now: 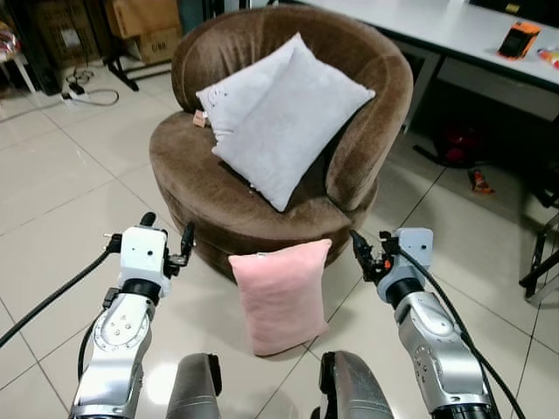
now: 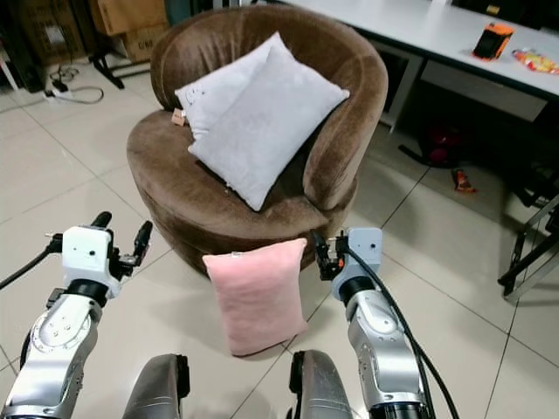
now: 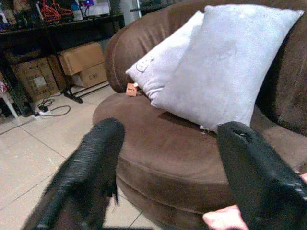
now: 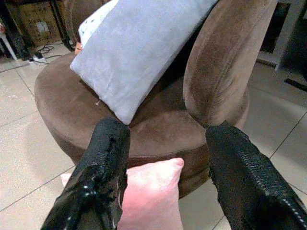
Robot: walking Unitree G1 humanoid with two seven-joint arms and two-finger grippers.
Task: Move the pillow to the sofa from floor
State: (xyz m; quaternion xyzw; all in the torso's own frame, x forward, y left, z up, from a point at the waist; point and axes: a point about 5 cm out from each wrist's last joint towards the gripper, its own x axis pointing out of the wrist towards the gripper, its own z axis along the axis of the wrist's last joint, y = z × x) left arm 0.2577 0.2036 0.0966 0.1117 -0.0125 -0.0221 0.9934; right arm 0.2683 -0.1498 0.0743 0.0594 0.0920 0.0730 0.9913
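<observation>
Pink pillow: upright on the tiled floor, leaning against the front of the round brown sofa. On the sofa seat we count two grey cushions. Left end effector and right end effector: fingers spread wide, empty, flanking the pillow.

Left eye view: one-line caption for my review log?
Pink pillow stands on the floor against the brown sofa, between the open left gripper and right gripper.

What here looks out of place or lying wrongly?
The pink pillow stands on the tiled floor, leaning against the brown sofa's base, while two grey pillows sit properly on the seat. Both open grippers flank it.
</observation>
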